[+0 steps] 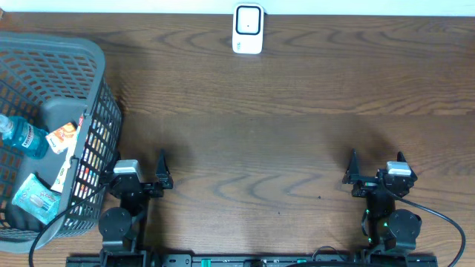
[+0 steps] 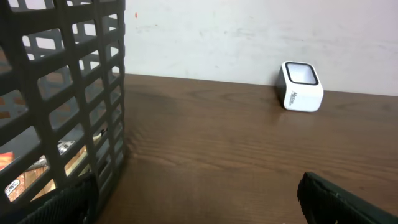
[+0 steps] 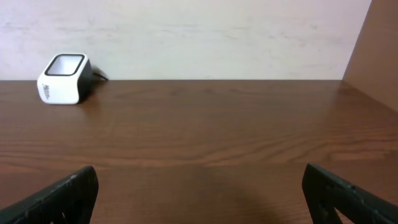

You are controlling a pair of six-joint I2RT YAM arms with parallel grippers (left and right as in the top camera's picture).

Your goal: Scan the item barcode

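The big dark brown wooden table [image 1: 282, 148] comes first. A grey plastic basket with grid walls [image 1: 89, 52] sits at its left edge. The left gripper [image 1: 139, 169] and right gripper [image 1: 377, 167] sit at the near edge, fingers wide apart, holding nothing. A little white box scanner [image 1: 248, 28] stands at the middle of the far edge. The things to scan all lie in the basket: a blue plastic bottle [image 1: 22, 137], a teal packet [image 1: 35, 196] and an orange and white packet [image 1: 63, 136]. I think the job has not begun: picking one up and showing it to the scanner are both left.
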